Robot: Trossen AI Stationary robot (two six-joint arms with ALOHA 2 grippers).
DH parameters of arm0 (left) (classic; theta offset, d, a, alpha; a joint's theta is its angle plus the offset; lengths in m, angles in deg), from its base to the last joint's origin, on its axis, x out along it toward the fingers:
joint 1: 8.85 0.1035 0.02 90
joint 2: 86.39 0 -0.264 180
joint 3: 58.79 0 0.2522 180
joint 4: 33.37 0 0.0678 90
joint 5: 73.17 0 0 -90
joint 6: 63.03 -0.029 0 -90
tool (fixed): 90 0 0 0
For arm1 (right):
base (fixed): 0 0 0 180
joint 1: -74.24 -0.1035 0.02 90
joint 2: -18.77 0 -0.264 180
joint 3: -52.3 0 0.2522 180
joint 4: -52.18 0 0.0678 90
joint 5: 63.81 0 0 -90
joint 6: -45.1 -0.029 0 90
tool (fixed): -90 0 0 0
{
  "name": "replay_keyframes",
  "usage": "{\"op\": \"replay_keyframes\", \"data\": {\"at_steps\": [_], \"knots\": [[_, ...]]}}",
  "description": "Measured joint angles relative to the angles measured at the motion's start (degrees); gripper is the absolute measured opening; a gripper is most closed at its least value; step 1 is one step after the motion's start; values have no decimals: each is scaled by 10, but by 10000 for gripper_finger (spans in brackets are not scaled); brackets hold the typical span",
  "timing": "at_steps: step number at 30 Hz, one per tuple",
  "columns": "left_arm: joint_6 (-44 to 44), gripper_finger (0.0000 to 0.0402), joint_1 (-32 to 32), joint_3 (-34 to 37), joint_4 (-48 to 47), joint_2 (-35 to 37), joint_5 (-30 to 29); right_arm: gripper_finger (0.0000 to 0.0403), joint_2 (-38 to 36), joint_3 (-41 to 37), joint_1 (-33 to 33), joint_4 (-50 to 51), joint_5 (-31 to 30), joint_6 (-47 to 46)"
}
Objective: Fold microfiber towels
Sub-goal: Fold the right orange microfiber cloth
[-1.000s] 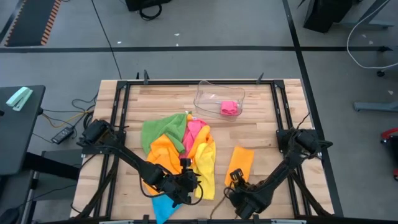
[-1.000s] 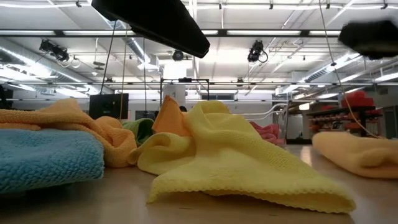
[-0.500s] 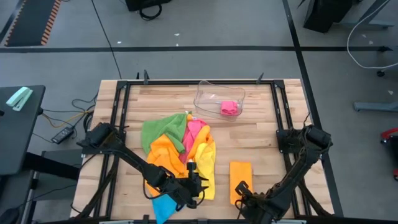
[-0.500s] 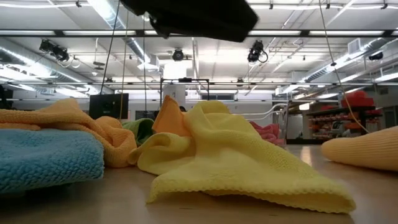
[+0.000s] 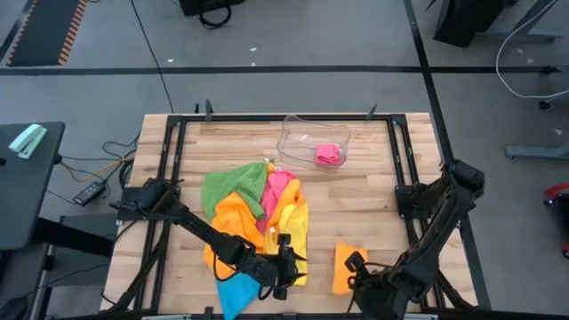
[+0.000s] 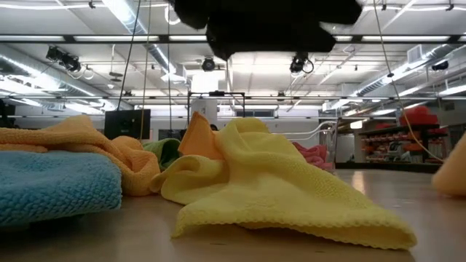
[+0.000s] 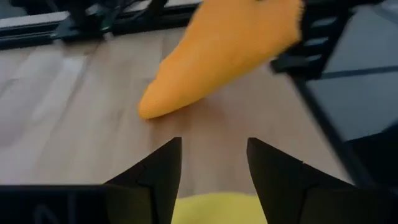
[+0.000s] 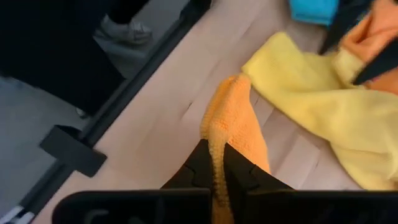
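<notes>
Right tool (image 8: 216,180) is what I'm watching first: it is clenched on an edge of the orange towel (image 5: 342,268) at the near right of the tabletop (image 5: 373,191), and that cloth looks doubled over, so I judge its fold is under way, not finished. My left tool (image 7: 213,171) hangs just left of it at the near edge, fingers spread and gripping nothing, with the yellow towel (image 7: 233,210) right under them. Beside it at the near left lies the blue towel (image 5: 233,294), loose. Farther in, mid-tabletop, the heap is unsorted: yellow, a second orange towel (image 5: 236,218), a pink towel (image 5: 278,187) and the green towel (image 5: 229,187), all crumpled and overlapping. At the far side the clear tray (image 5: 302,133) holds one folded pink towel (image 5: 328,155), the only piece I would count as done. By my reckoning most of the job remains.
</notes>
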Motion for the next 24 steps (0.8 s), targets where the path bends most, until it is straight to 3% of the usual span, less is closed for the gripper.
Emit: {"op": "replay_keyframes", "data": {"at_steps": [6, 12, 18, 24], "knots": [[-93, 202, 9, 0, 139, -44, 12, 12, -30, 0, 0, -2, 4, 3], [-146, 256, 30, -5, 261, -90, 56, 12, -31, 0, 0, -4, 5, 33], [-161, 297, 60, -78, 264, -139, 112, 12, -31, 0, 10, -7, 5, 47], [-179, 295, 66, -158, 185, -168, 144, 12, -59, 0, 12, -6, -15, 47]]}}
